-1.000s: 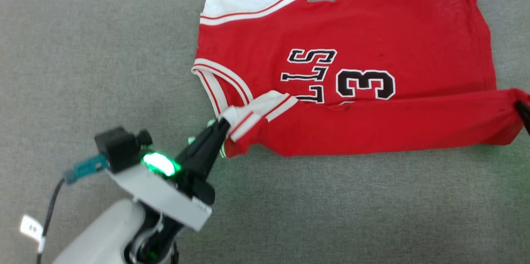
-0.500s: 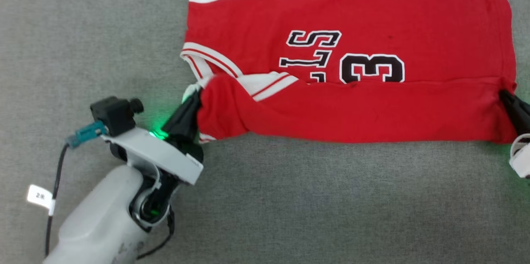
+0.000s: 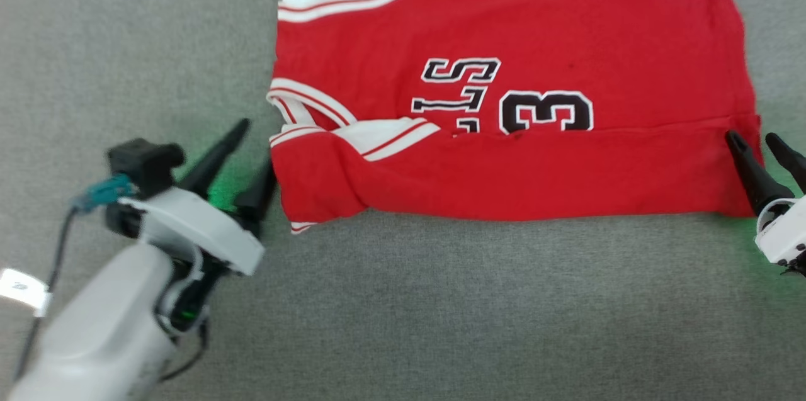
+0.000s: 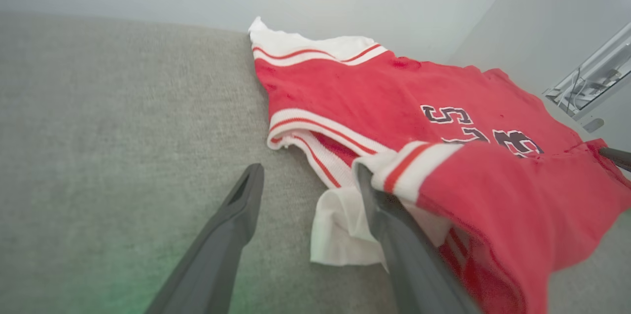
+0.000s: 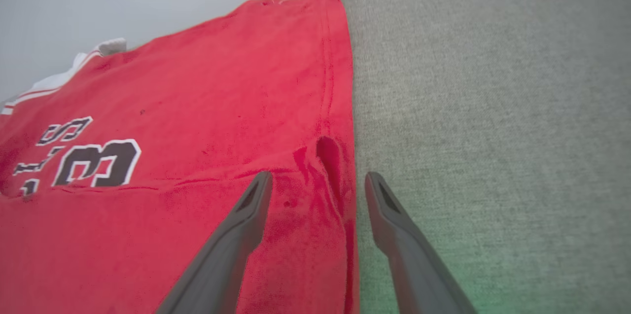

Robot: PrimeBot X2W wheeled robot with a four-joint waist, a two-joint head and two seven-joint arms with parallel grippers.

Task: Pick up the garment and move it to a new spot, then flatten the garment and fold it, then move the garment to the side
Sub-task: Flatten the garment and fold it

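At the lower left of the head view the pale forearm point(image 3: 94, 319) angles up to the left gripper point(image 3: 255, 148). Its two dark fingers are spread apart over the grey fabric surface point(image 3: 441, 300), pinching nothing, just left of the garment point(image 3: 541, 168). In the left wrist view the finger point(image 4: 394, 235) nearer the cloth sits against the garment's turned-over corner, with a loose white flap beside it, and the other finger is over bare grey. The garment lies flat across the upper middle of the head view, its neck opening toward the left and its hem toward the right. Its near long edge is folded up over the body and covers the lower part of the black-and-white lettering. One white sleeve with red stripes reaches the top edge of the view. At the garment's right end the right gripper point(image 3: 750, 136) also has its fingers parted and holds nothing. One finger is over the red hem corner and the other is over bare grey just beside the hem.
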